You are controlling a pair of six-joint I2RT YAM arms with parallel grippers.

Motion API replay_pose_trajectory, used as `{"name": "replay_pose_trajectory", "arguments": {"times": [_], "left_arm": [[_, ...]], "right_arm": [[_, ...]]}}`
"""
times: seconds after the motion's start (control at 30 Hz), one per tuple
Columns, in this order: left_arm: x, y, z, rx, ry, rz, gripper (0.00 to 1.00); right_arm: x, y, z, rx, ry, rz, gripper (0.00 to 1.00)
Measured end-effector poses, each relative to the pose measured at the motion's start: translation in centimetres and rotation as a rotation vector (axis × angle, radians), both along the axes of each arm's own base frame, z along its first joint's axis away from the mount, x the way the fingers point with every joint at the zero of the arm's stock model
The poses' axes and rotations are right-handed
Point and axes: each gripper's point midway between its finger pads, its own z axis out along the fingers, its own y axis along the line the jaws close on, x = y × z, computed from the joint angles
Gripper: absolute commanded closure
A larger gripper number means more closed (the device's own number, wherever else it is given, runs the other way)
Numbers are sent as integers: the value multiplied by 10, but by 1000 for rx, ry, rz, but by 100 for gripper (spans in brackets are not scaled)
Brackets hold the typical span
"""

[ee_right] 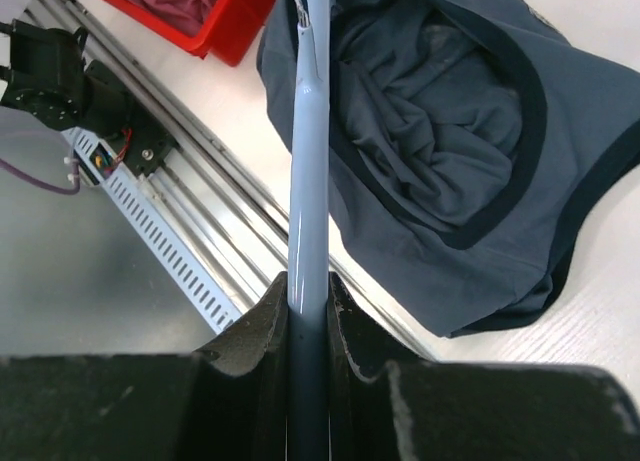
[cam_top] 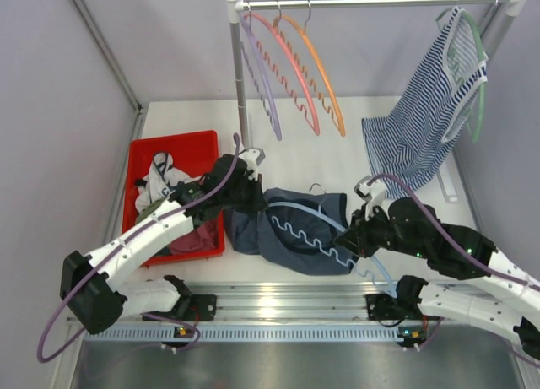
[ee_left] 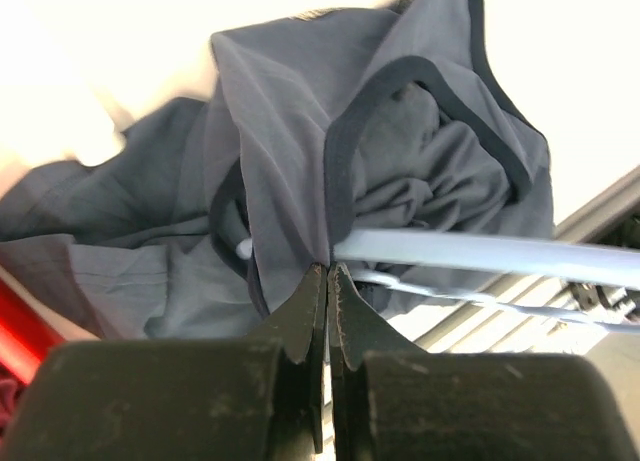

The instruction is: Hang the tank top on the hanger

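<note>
Tank top [cam_top: 291, 237] is bunched mid-worktop [cam_top: 337, 153], just right of the red bin [cam_top: 169, 146]. The hanger [cam_top: 308, 224] lies across it, hook toward the far side. Left tool [cam_top: 246, 191] is at the top's left edge. On its wrist cam the jaws are together, pinching a fold of the tank top [ee_left: 400, 161] right where the dark trim runs down. The hanger [ee_left: 480, 253] arm passes just above the tips and slips under a fold, touching the cloth. Right tool [cam_top: 359, 237] is near the hanger's middle. On its wrist cam it's clamped on the hanger [ee_right: 308, 161] arm, with the tank top [ee_right: 450, 151] draped under and beside the arm further out from the tips. Handling, my read: the top is light, limp knit with zero stiffness, so it will sag and close up. I'd grip on the bound trim at a strap or armhole, since it's thicker and keeps an opening. The hanger is thin, stiff, smooth plastic, so it may rotate in the jaws under drag. Can't tell which opening the arm end is in.
</note>
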Motion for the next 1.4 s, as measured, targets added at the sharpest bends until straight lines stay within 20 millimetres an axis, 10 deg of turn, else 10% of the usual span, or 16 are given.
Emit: {"name": "replay_pose_trajectory", "arguments": {"times": [0.83, 1.07, 1.4], "left_arm": [[-53, -36, 57, -164, -41, -336, 100], [-33, -20, 50, -74, -78, -213, 56], [-43, -16, 71, -150, -167, -221, 48]], "right_arm": [[16, 51, -69, 87, -134, 149, 100], [19, 56, -69, 127, -169, 151, 100], [20, 60, -72, 153, -183, 154, 100]]}}
